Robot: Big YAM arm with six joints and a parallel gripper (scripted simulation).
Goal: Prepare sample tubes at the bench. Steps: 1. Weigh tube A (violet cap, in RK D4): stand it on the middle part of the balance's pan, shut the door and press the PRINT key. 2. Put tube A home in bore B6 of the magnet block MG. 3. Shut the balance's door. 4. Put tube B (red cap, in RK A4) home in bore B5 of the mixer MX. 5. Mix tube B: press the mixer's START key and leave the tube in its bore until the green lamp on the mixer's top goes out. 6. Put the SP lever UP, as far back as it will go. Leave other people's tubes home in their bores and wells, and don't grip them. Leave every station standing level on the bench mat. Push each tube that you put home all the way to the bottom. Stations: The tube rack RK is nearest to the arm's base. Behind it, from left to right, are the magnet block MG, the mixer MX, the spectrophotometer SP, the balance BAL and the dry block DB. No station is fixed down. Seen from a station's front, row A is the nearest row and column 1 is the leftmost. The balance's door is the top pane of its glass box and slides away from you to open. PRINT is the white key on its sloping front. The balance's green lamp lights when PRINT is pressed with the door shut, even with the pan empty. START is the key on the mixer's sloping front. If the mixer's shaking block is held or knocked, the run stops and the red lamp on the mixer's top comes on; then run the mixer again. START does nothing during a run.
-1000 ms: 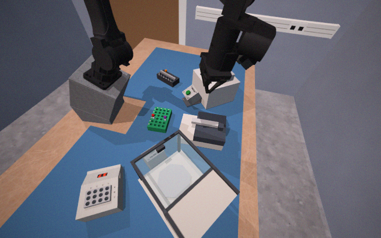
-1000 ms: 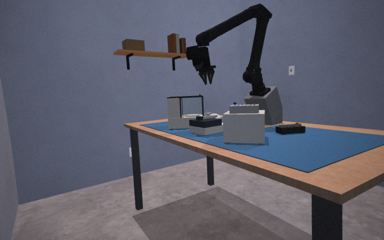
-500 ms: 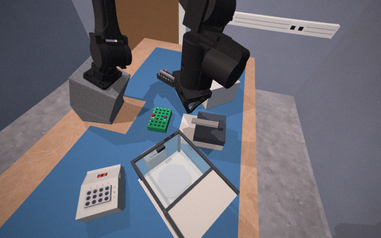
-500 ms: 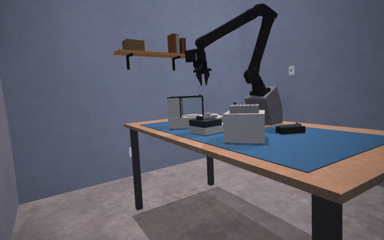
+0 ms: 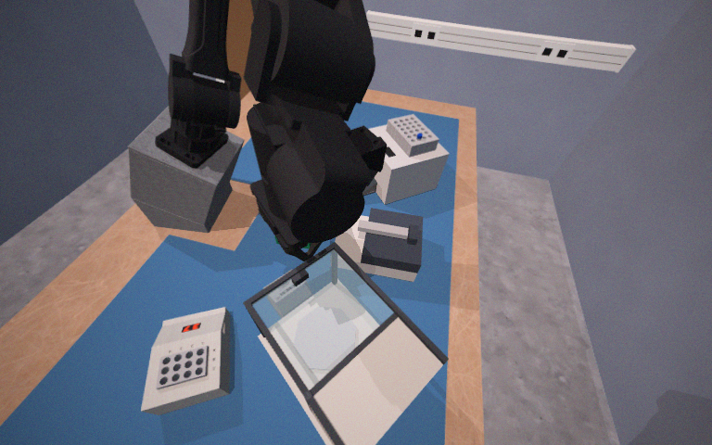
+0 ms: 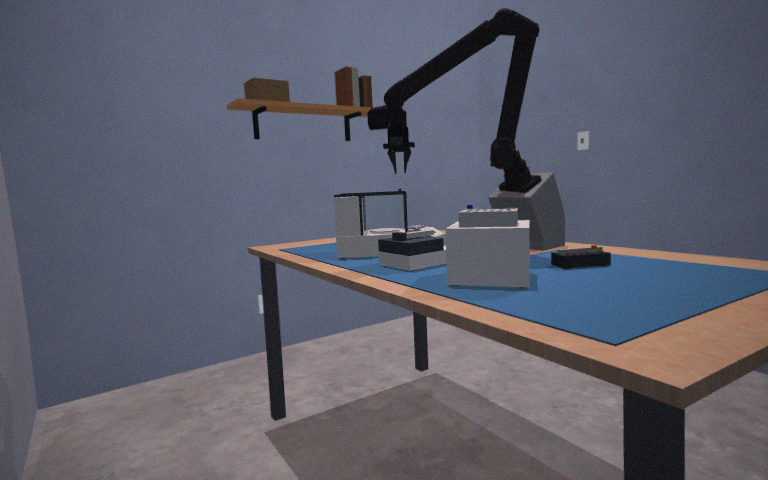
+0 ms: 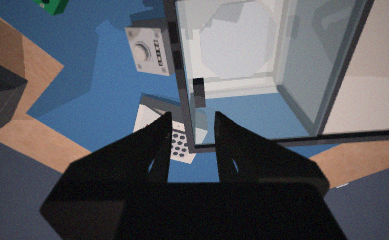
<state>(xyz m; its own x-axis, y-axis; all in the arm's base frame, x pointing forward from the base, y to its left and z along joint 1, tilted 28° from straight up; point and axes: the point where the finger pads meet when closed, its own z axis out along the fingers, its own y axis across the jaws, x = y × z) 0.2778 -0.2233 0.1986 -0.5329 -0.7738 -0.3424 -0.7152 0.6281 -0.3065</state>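
My gripper [image 6: 400,173] [image 7: 193,119] is part open, empty, fingers down, high above the balance's front edge. The balance [image 5: 382,386] [image 6: 346,228] shows a bare pan [image 5: 324,338] [image 7: 238,40]. The door's black handle [image 5: 299,276] [image 7: 199,92] is at the front edge, so the door looks shut. The PRINT key [image 7: 142,51] is on the front panel. The green rack [image 7: 56,6] is mostly hidden; tube A is not visible, and tube B's red cap only just shows. The mixer [image 5: 412,173] [image 6: 487,255] holds a blue-capped tube [image 5: 419,135] [image 6: 469,206]. The magnet block [image 6: 580,259] shows an orange cap. The spectrophotometer [image 5: 390,253] [image 6: 410,245] has a pale lever [image 5: 383,229].
The dry block [image 5: 216,330] [image 7: 179,145] stands right of the balance. The glass box's dark frame [image 5: 354,352] [image 7: 182,85] rises beneath the gripper. The arm's pedestal [image 5: 178,187] [image 6: 546,214] stands at the bench's front edge. The arm hides much of the bench in the top view.
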